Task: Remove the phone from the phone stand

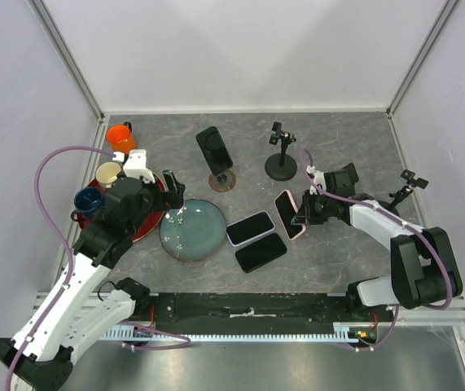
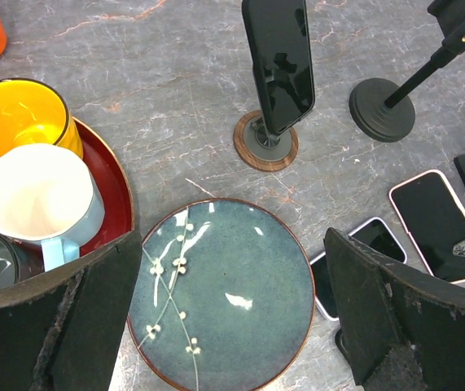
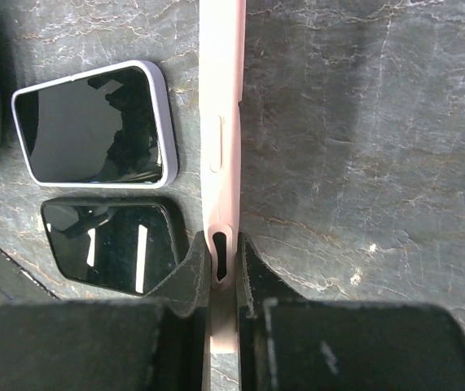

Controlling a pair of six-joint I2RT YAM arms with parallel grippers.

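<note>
- Lit brightly and evenly from overhead in the top view, with only faint, soft shadows on the table.
- Sharp across the middle of every view.
- Small white glare patch on the plate glaze, left wrist view.
- Dark and soft-edged up close: left fingers, right fingers.
- Broad dim shadow band right of the pink phone, right wrist view.
- Mirror-like reflections on the flat phone screens.

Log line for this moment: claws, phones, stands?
left claw: open by teal plate | right claw: shut on pink phone edge | black phone: on wooden-base stand | black stand: empty
</note>
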